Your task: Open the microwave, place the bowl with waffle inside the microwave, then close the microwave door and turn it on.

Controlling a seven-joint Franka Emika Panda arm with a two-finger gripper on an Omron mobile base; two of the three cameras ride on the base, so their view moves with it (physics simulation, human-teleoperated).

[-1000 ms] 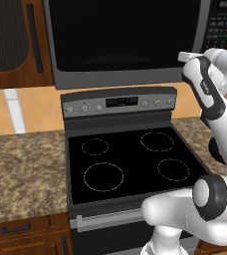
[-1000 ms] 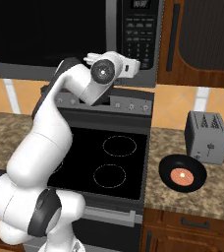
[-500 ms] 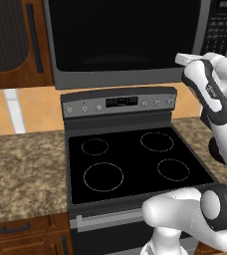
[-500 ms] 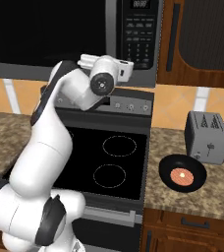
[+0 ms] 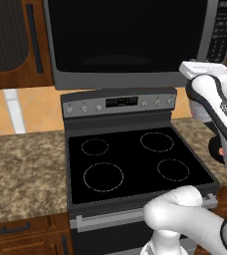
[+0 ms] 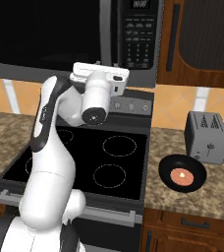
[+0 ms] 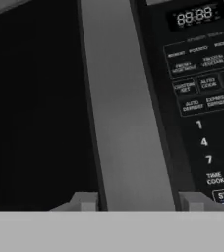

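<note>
The microwave [image 5: 125, 40] hangs above the stove with its microwave door [image 6: 45, 29] slightly open. In the hand view the door's vertical grey handle [image 7: 124, 123] runs up between my two fingertips, which press against its left and right edges. My gripper [image 7: 138, 202] is shut on that handle, just left of the keypad [image 7: 207, 98]. The black bowl [image 6: 165, 170] sits on the right counter with the reddish-orange waffle [image 6: 181, 175] lying in it, far below and to the right of my hand [image 6: 99, 76].
A black glass stove [image 5: 130, 159] with a knob panel stands directly under the microwave. A small grey toaster [image 6: 207, 135] stands just behind the bowl. Brown cabinets flank the microwave, and granite counter runs on both sides of the stove.
My hand has shifted only slightly at the microwave's front edge. The door has swung slightly open and the bowl has not moved.
</note>
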